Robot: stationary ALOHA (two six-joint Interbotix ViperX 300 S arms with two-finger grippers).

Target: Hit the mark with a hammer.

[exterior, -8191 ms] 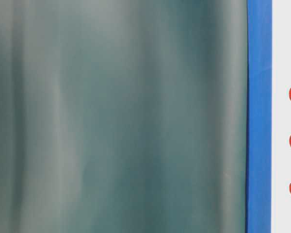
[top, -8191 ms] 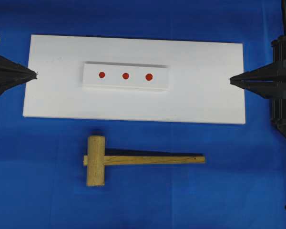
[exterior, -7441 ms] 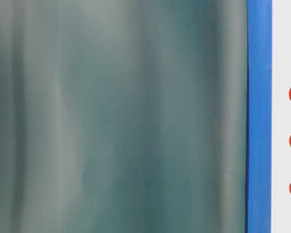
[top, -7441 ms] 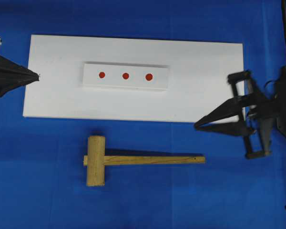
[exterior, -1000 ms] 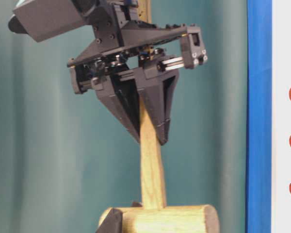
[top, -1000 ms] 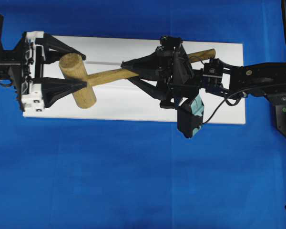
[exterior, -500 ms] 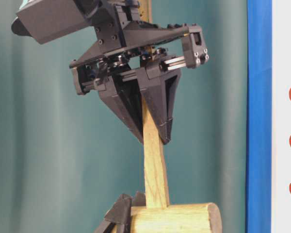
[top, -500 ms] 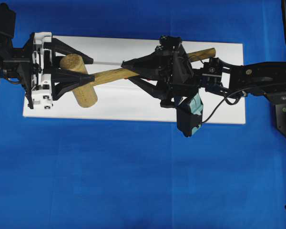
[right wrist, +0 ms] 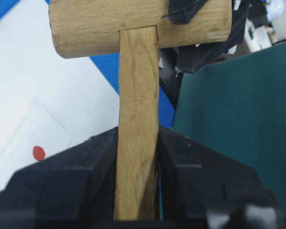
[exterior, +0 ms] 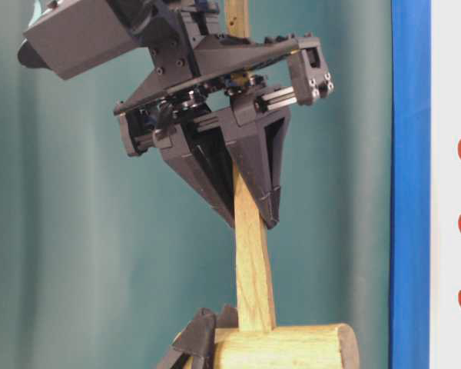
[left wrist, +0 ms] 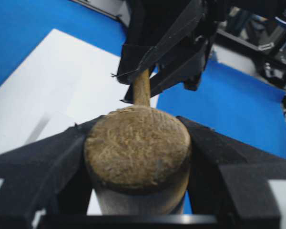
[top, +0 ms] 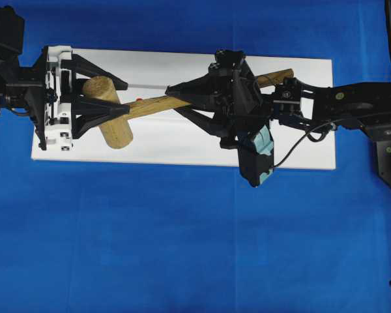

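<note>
My left gripper clamps the hammer's thick head from both sides, above the left end of the white board. Farther along, my right gripper, reaching across from the board's right end, pinches the slim handle, which slants over the board.

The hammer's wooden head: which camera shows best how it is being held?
The left wrist view: the head fills the frame, clamped between the left tool's two fingers. The overhead view shows the whole hammer small; the table-level view cuts the head off; the right wrist view shows its side.
</note>
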